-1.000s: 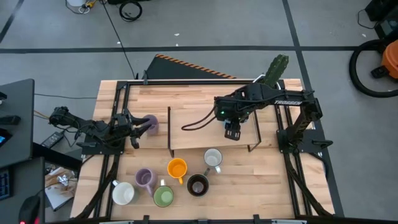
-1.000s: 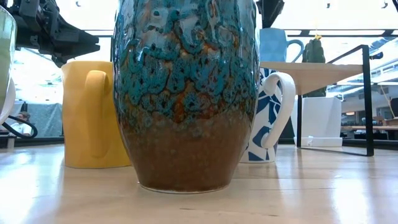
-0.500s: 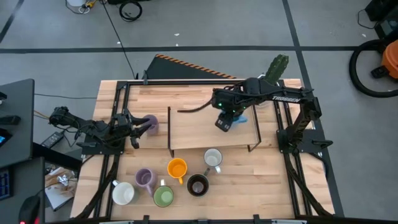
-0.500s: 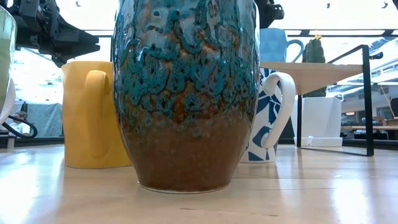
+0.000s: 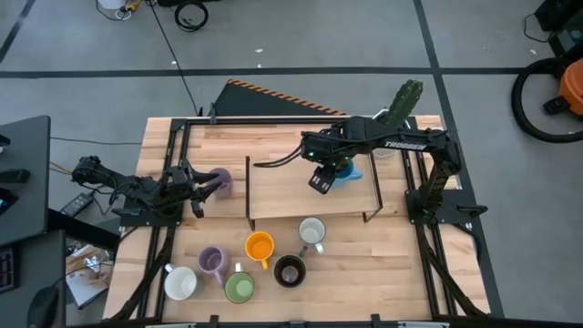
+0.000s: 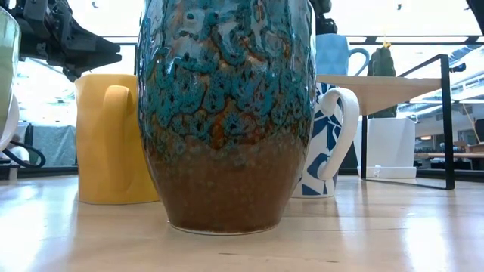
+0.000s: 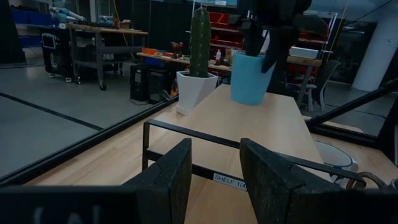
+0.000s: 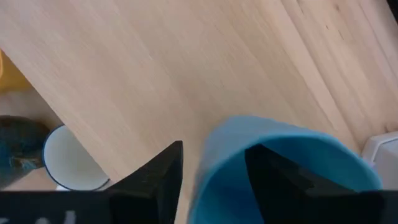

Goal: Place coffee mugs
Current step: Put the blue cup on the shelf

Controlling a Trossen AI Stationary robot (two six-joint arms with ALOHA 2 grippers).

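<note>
On the shelf [image 5: 291, 187], my right hand [image 5: 321, 179] is straddling the blue mug's [image 5: 349, 170] rim, fingers spread, at nine o'clock of the cactus [image 5: 404, 98].

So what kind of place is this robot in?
Probably a workshop or robot lab. Workbenches and shelves stand behind the table, cables lie on a bare grey floor, and a shop vacuum sits nearby.

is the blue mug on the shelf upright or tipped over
Upright. The blue mug stands on its base on the shelf, mouth upward in the right wrist view, beside the cactus pot.
</note>
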